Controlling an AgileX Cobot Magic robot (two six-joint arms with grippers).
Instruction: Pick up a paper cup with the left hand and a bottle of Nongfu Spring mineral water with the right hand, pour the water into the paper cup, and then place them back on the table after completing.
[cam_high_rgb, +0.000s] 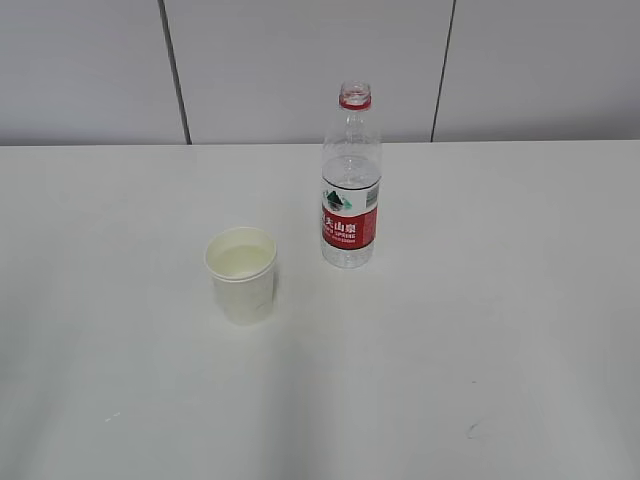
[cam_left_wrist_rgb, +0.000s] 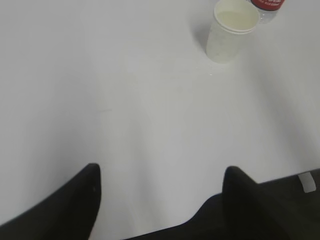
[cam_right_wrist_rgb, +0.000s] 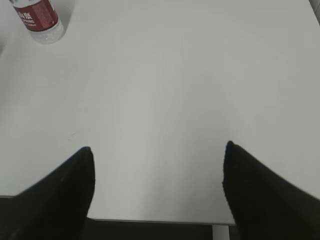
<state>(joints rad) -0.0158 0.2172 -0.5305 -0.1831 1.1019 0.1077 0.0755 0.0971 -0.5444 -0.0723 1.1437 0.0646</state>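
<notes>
A white paper cup (cam_high_rgb: 241, 275) stands upright on the white table (cam_high_rgb: 480, 330), left of centre. It also shows in the left wrist view (cam_left_wrist_rgb: 231, 30), far ahead at the top. A clear uncapped bottle with a red label (cam_high_rgb: 350, 180) stands upright just behind and right of the cup, holding some clear water. Its base shows in the right wrist view (cam_right_wrist_rgb: 40, 20) at the top left. My left gripper (cam_left_wrist_rgb: 161, 172) is open and empty near the table's front edge. My right gripper (cam_right_wrist_rgb: 157, 150) is open and empty over the front edge. Neither arm shows in the exterior view.
A grey panelled wall (cam_high_rgb: 300, 60) runs behind the table. The table's front edge (cam_right_wrist_rgb: 160, 220) lies just under the right gripper. A faint scuff mark (cam_high_rgb: 470, 431) sits at the front right.
</notes>
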